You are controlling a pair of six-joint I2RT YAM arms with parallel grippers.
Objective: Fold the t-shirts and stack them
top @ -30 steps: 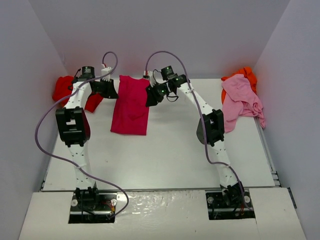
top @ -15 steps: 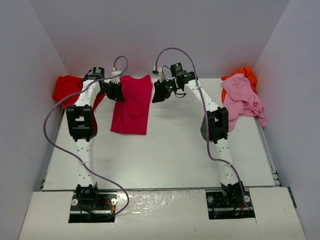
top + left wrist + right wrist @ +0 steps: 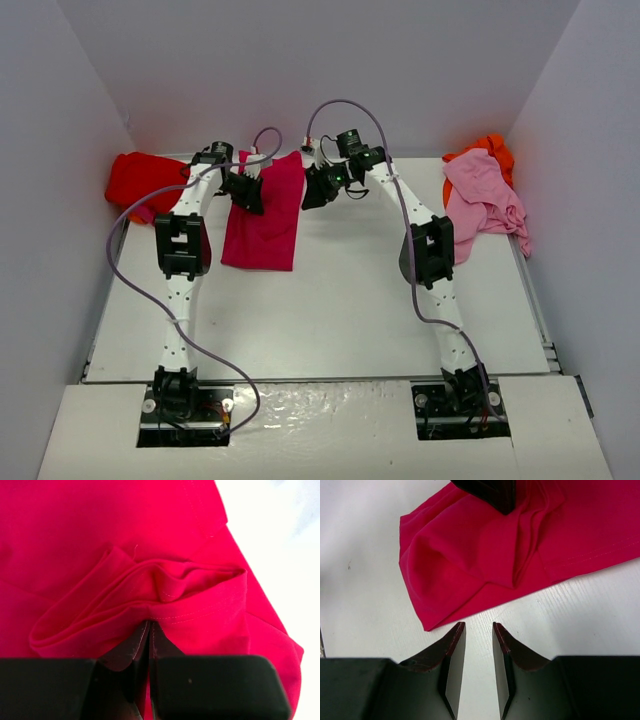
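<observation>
The crimson-magenta t-shirt (image 3: 268, 228) lies as a long folded strip at the back centre of the table. My left gripper (image 3: 246, 191) is over its upper left part, shut on a bunched fold of the crimson cloth (image 3: 165, 587), fingertips (image 3: 141, 632) pinched together. My right gripper (image 3: 314, 189) sits just off the shirt's upper right edge, jaws a little apart and empty over bare table (image 3: 477, 626). The shirt's corner (image 3: 470, 565) lies just beyond its fingertips. The bright red t-shirt (image 3: 138, 177) is heaped at the far left. The pale pink t-shirt (image 3: 482, 203) lies over the orange one (image 3: 494, 149) at the far right.
White walls close in the table at the left, back and right. The left gripper's dark finger (image 3: 490, 491) shows at the top of the right wrist view. Purple cables loop above both arms. White table surface (image 3: 330, 300) stretches towards the front.
My left gripper has moved right, from beside the shirt's left edge onto the shirt, drawing a fold of crimson cloth with it. My right gripper shifted slightly right, staying by the shirt's right edge.
</observation>
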